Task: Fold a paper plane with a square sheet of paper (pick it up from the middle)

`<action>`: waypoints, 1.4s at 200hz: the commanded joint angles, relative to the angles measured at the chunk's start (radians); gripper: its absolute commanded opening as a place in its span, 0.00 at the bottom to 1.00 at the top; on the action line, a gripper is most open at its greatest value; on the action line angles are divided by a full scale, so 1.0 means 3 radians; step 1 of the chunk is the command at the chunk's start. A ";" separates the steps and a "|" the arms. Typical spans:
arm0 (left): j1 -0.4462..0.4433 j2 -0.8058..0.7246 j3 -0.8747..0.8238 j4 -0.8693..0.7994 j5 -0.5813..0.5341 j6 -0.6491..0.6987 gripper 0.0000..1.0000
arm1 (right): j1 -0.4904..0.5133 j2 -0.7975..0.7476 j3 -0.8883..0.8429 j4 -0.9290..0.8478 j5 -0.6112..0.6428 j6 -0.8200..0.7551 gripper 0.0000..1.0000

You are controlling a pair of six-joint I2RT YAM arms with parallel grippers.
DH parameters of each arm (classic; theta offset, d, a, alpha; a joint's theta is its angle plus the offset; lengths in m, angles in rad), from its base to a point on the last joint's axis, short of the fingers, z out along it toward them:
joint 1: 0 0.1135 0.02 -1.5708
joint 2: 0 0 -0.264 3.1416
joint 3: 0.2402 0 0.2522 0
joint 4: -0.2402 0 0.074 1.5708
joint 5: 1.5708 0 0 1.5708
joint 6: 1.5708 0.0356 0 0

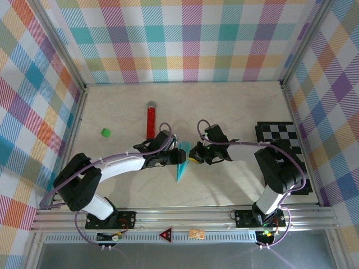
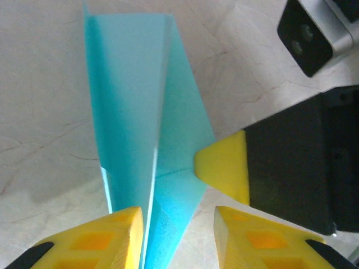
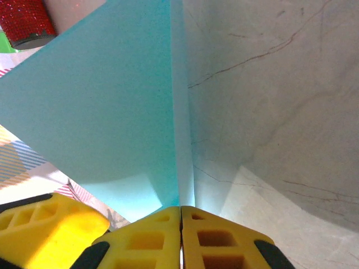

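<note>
The paper plane is light cyan paper folded into a narrow pointed dart, and it hangs upright over the middle of the table between my two grippers. My right gripper is shut on its folded edge; in the right wrist view the paper plane rises straight out of the closed yellow pads. My left gripper stands open. The paper plane runs down past the inner side of its left finger. A yellow fingertip of the right gripper touches the paper's right edge.
A red glittery tube lies behind the left gripper, with a small green cube to its left. A black-and-white checkered board lies at the right under the right arm. Checked walls close in the table on three sides.
</note>
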 commanded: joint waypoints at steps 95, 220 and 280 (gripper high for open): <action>-0.0157 0.0130 0.0130 -0.0264 -0.0150 0.0106 0.50 | 0.0013 0.0032 -0.0024 -0.0021 -0.0019 0.0029 0.11; -0.0173 0.0345 0.0239 -0.0251 -0.0008 0.0138 0.45 | 0.0010 0.0056 -0.0011 -0.0047 -0.0034 0.0031 0.12; -0.0175 0.0408 0.0359 -0.0435 -0.0124 0.0198 0.41 | 0.0008 0.0081 0.0018 -0.0053 -0.0040 0.0031 0.12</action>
